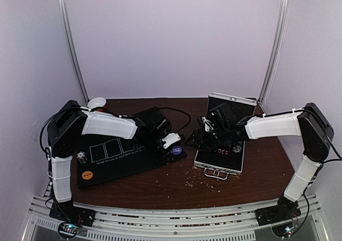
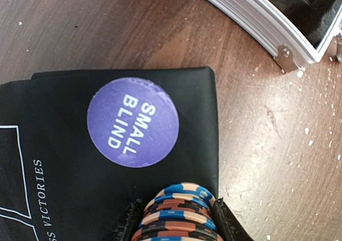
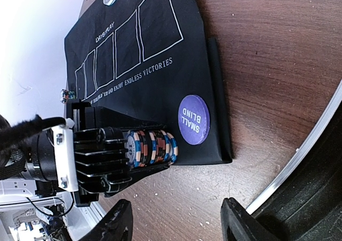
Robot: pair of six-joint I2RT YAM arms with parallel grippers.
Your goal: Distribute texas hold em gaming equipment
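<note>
one chip stack (image 2: 179, 211) between left fingers (image 2: 231, 227) (seemingly over mat (image 2: 64, 198))

**Q:** What encloses the scene?
**A:** A plain, pale lilac back wall (image 1: 171, 38), with side walls of the same tint. Two slanted metal poles, left (image 1: 72, 43) and right (image 1: 276, 38), rise from the far corners of the table (image 1: 262, 169).
**Q:** What is the table's surface like?
**A:** It is dark brown wood grain, scattered with pale crumbs (image 1: 188, 183) towards the front. A ribbed aluminium rail (image 1: 176, 215) runs along the near edge.
**Q:** How is it lit?
**A:** The light is soft and even, brightest on the back wall. No window shows.
</note>
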